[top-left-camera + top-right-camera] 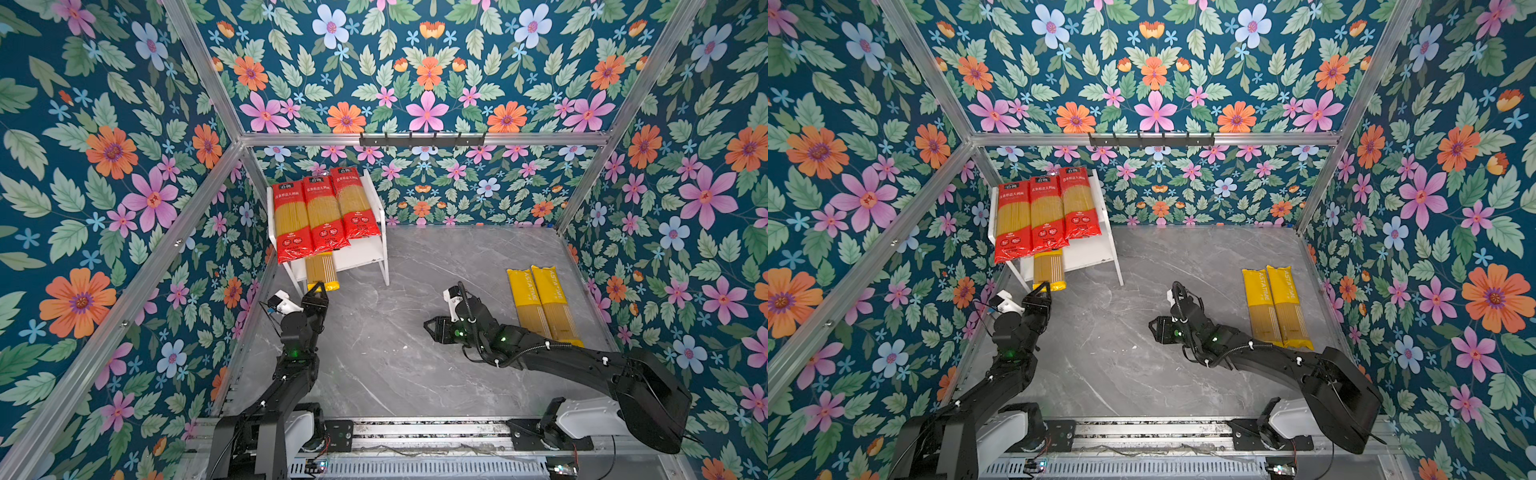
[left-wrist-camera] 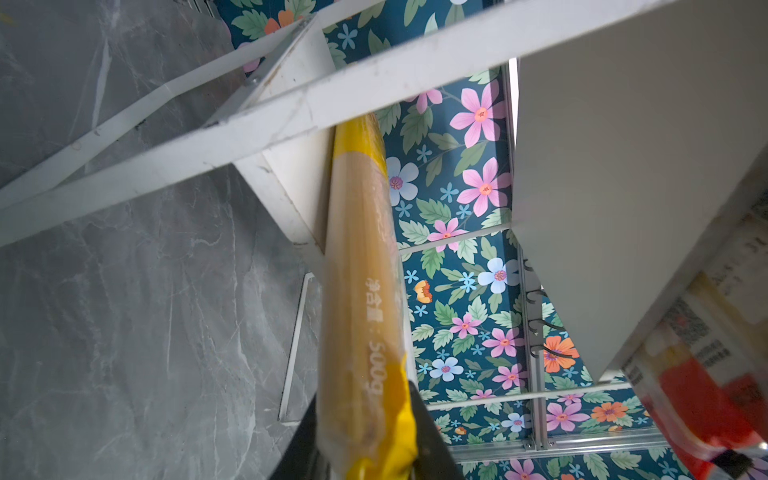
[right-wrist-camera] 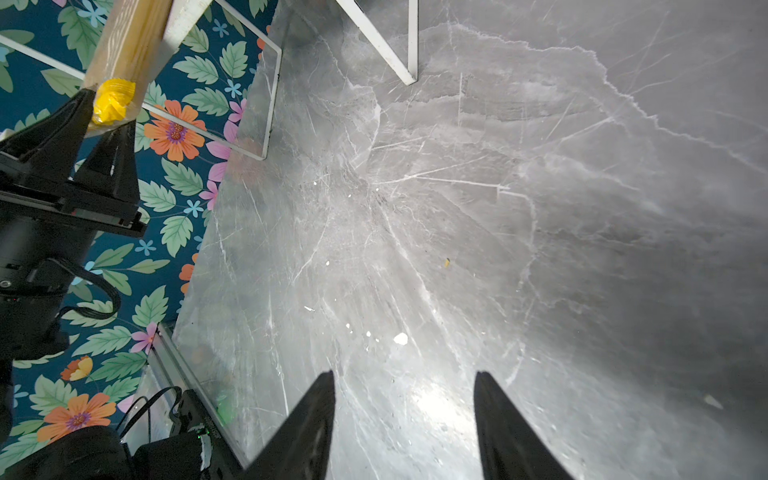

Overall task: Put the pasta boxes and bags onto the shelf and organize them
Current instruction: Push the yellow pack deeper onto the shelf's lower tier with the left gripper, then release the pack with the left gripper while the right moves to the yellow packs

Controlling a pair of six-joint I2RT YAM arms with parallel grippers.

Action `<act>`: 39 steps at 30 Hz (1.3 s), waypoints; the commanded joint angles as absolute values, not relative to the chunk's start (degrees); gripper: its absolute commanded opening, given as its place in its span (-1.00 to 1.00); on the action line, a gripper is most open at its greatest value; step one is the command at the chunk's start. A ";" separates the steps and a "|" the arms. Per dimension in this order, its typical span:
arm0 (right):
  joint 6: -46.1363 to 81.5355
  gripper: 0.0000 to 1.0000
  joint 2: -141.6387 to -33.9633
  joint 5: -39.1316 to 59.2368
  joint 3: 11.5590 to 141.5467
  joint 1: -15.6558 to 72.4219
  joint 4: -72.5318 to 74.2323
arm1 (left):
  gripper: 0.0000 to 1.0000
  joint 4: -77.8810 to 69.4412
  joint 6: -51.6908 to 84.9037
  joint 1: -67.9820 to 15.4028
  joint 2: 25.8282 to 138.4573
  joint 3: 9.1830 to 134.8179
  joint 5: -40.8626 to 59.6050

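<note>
Shelf [image 1: 361, 254] sits in the far left corner, tight to the walls; the right part of its lower tier is bare. Wide bare table [image 1: 395, 353] between the arms. Three red-ended bags [image 1: 324, 212] lie side by side on top, near ends overhanging. Left claw [image 1: 318, 286] clamps the yellow end of a spaghetti bag [image 1: 321, 268] poking out of the lower tier. Right claw [image 3: 403, 374] gapes over bare table. Two yellow bags [image 1: 540, 303] lie touching by the right wall, pasta visible through clear middles.
</note>
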State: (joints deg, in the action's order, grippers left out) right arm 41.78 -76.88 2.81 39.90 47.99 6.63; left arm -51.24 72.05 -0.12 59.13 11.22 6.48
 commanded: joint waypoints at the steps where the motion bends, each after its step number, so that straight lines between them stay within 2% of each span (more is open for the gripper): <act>1: 42.18 0.09 -77.15 2.64 40.14 48.03 7.73 | -0.58 -56.78 72.73 -0.07 58.28 10.42 5.12; 9: 42.49 0.08 -78.87 3.76 41.08 48.03 8.24 | -1.00 -60.72 71.33 -0.16 58.84 9.20 -0.81; 13: 42.43 0.08 -79.32 4.01 41.70 48.16 7.65 | -1.00 -65.64 71.87 -0.43 61.41 9.77 -4.19; 20: 42.45 0.07 -79.09 3.27 41.22 48.19 7.16 | -1.00 -63.53 71.24 -0.80 60.41 10.21 -11.50; 29: 41.63 0.06 -78.79 2.21 41.86 48.23 6.24 | -1.00 -62.93 70.64 -0.62 64.50 12.32 -8.16; 32: 41.67 0.05 -77.25 1.15 40.92 48.24 6.43 | -0.87 -62.49 70.91 -0.63 64.95 12.05 -7.62; 36: 40.74 0.05 -75.41 0.18 40.78 48.02 4.13 | -0.11 -62.16 71.27 -0.74 63.64 11.14 -4.33; 39: 39.07 0.07 -73.82 1.86 40.43 46.68 1.95 | 0.13 -58.22 70.29 -0.75 59.84 10.31 -1.32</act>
